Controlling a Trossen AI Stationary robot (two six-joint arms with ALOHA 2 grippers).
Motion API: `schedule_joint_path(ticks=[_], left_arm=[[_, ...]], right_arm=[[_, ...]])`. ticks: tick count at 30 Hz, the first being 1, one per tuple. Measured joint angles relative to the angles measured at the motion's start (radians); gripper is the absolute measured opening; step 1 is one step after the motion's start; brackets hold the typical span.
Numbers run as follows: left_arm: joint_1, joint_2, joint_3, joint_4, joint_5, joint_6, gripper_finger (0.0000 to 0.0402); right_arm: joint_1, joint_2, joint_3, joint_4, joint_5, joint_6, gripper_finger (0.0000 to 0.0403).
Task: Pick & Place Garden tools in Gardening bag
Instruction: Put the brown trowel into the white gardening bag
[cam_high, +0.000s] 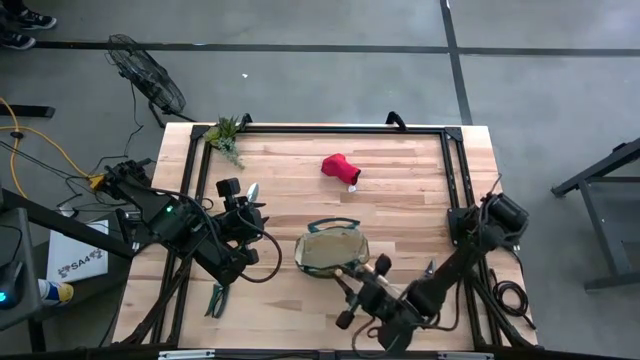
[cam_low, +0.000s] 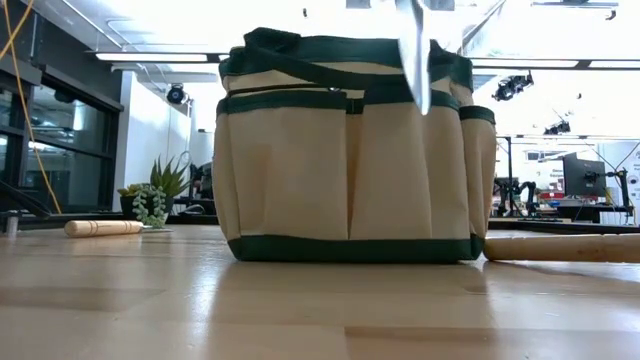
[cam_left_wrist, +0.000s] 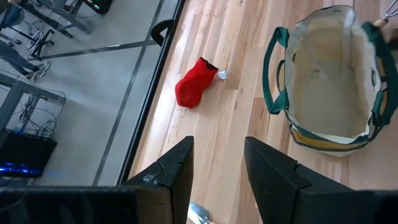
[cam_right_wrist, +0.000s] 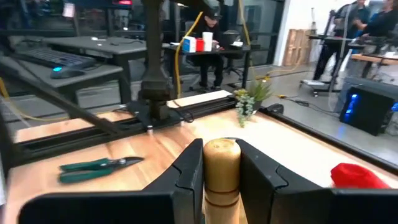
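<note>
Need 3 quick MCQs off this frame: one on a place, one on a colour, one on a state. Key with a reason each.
1. Where does the green-handled pruner lie?
A. inside the bag
B. on the table near the left arm
C. beside the plant sprig

2. What colour is the glove?
A. red
B. blue
C. tan

3. What is the right gripper doing?
A. hanging open and empty
B. shut on a wooden handle
C. shut on the glove

Key:
1 B: the high view shows it on the wood at the table's near-left edge, well apart from the gardening bag.
2 A: it shows red in the high and left wrist views.
3 B: the right wrist view shows a wooden handle clamped between its fingers; the high view places that gripper by the bag's rim.
</note>
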Motion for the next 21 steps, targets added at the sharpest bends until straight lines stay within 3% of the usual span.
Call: schedule_joint_path(ticks=[6, 13, 21], left_arm=[[0.0, 0.0, 0.0, 0.0, 0.0, 0.0, 0.0136], [0.0, 0.0, 0.0, 0.0, 0.0, 0.0, 0.0136], [0.0, 0.0, 0.0, 0.0, 0.0, 0.0, 0.0136]], right_arm=[[-0.013, 0.0, 0.0, 0.06, 0.041, -0.042, 0.0062], [-0.006, 0.0, 0.0, 0.194, 0.151, -0.229, 0.0062], [-0.021, 0.0, 0.0, 0.215, 0.207, -0.23, 0.0062]])
